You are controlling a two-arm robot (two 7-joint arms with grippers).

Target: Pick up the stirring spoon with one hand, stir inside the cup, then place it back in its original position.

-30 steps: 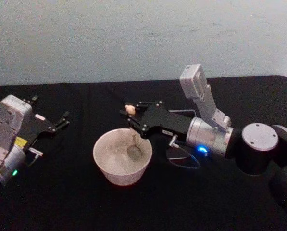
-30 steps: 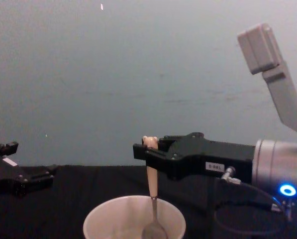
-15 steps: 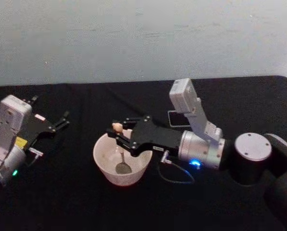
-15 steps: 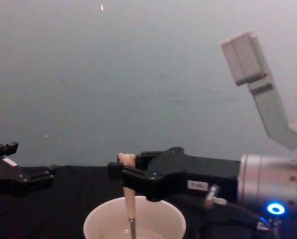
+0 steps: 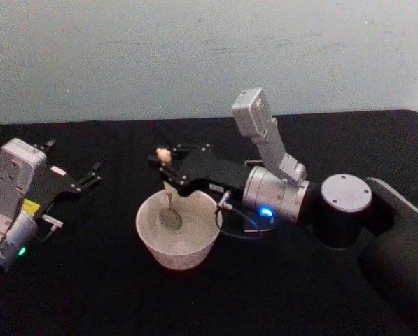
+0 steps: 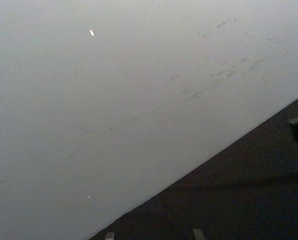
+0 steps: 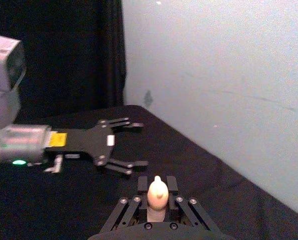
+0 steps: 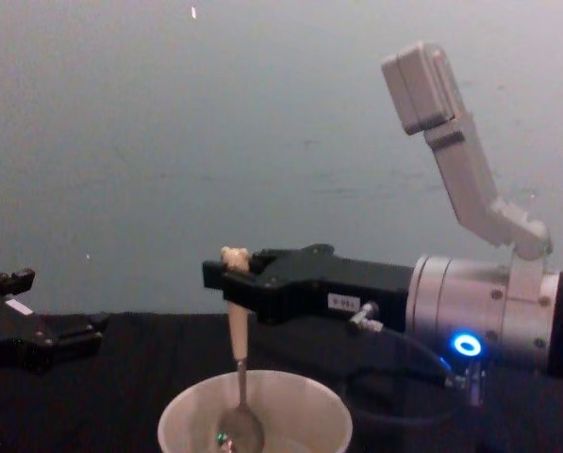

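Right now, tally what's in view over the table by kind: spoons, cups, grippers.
Spoons: 1, the stirring spoon, upright with its bowl in the cup.
Cups: 1, the cup.
Grippers: 2, the right gripper shut on the spoon's handle above the cup, the left gripper open off to the side.
Total: 4.
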